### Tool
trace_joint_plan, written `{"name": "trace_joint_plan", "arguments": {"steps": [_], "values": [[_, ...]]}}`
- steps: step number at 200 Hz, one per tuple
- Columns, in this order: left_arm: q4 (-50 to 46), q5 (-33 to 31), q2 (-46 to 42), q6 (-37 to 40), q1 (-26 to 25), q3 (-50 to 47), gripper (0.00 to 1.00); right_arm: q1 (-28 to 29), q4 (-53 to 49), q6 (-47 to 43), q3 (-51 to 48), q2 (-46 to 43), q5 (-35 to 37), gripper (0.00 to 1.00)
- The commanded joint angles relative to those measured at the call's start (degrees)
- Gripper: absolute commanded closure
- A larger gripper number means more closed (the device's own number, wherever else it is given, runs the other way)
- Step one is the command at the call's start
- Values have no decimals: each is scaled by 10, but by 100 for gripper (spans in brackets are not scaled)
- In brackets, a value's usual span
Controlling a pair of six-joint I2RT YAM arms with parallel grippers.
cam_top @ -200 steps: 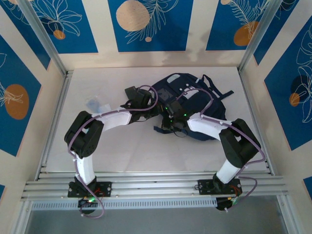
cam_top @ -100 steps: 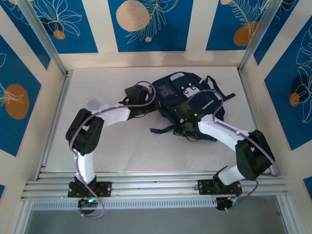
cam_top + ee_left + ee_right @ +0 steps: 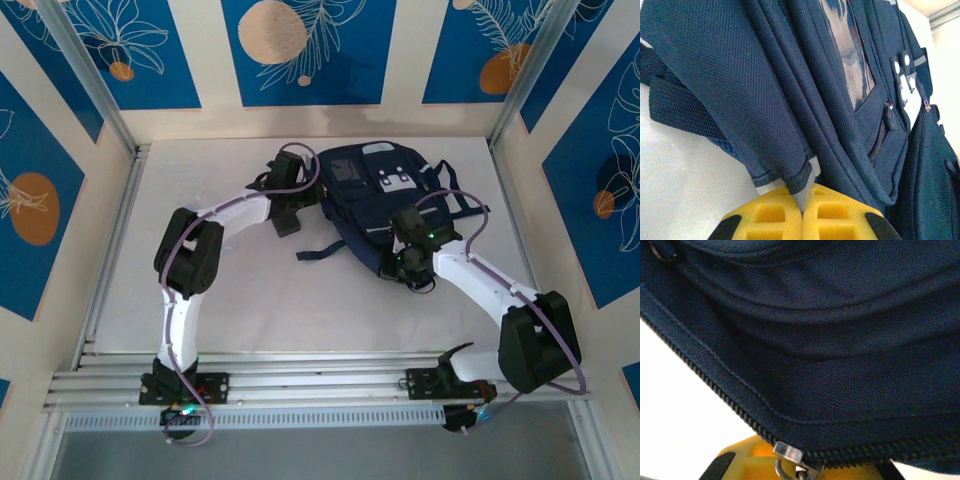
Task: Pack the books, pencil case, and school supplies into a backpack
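The navy backpack lies flat at the back middle of the table, its white patches facing up. My left gripper is at its left edge; in the left wrist view the yellow pads are shut on a pale tab under a dark fabric hem of the backpack. My right gripper is at the bag's near edge, shut on the metal zipper pull, with the zipper teeth of the backpack running just above. A dark case-like thing lies by my left gripper, and faint clear things lie on the table's left.
A loose dark strap trails from the bag toward the table's middle. More straps lie at its right side. Aluminium rails border the table left and right, with patterned walls behind.
The backpack has slid back and to the right. My left gripper went back with the bag's edge. My right gripper moved right along the near edge, and its elbow swung out right.
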Motion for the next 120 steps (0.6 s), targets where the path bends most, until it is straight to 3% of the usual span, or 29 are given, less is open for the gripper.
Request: {"name": "trace_joint_plan", "arguments": {"steps": [1,14,26,38,43,81,120], "values": [[3,23,6,23,21,43,85,-2,0,8,-5,10,-68,100],[-17,45,2,28,21,51,53,-1,24,17,6,26,-86,100],[-49,59,-6,42,21,60,36,0,41,24,19,43,-101,100],[-81,61,-22,58,21,61,28,0,52,24,35,60,-112,100],[-90,59,-31,64,21,57,20,1,56,24,42,67,-115,100],[-126,27,-121,83,21,-21,15,-2,83,22,71,102,-138,100],[-106,9,-223,53,6,-151,14,-9,118,34,64,114,-167,100]]}}
